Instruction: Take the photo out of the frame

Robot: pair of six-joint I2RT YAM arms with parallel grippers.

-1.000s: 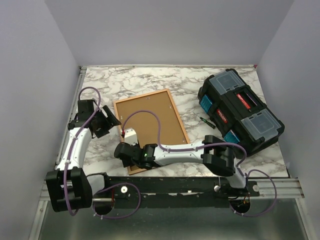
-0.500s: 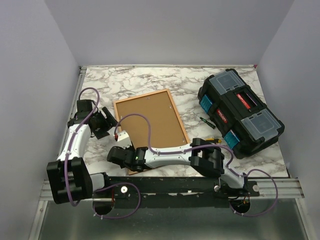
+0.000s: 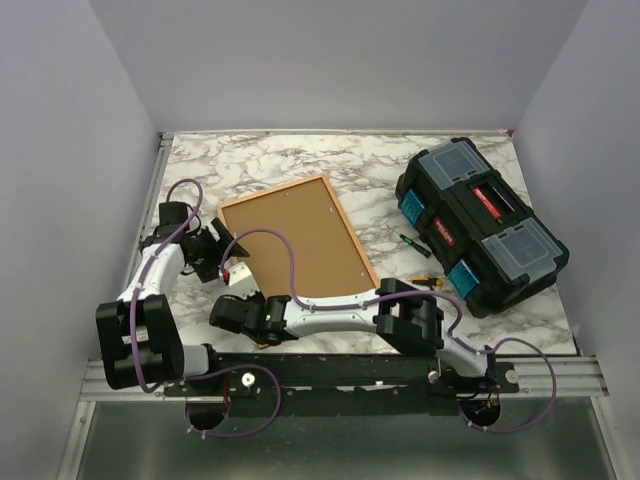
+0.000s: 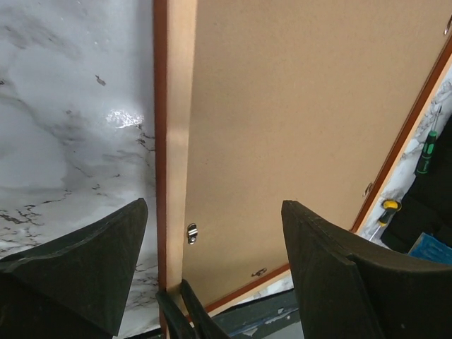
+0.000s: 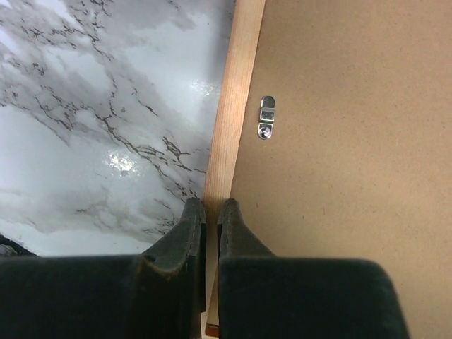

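The frame (image 3: 295,240) lies back-up on the marble table, its brown board facing me inside the orange-red rim. The photo is hidden beneath that board. My right gripper (image 3: 228,313) is shut on the frame's pale left rail (image 5: 232,120) near the near-left corner, one finger on each side of it (image 5: 212,212). A small metal clip (image 5: 267,118) sits on the board just past the fingertips. My left gripper (image 3: 222,255) hovers open over the same left edge (image 4: 212,261), with the rail and the clip (image 4: 191,232) between its spread fingers.
A black toolbox (image 3: 480,225) with clear lids stands at the right. Between it and the frame lies a green screwdriver (image 3: 412,244), with a small yellow item (image 3: 425,280) nearer the front. Grey walls enclose the table on three sides.
My right gripper shut on the frame's left rail. The frame shifted and turned slightly to the left. My left gripper moved closer to the frame's left edge.
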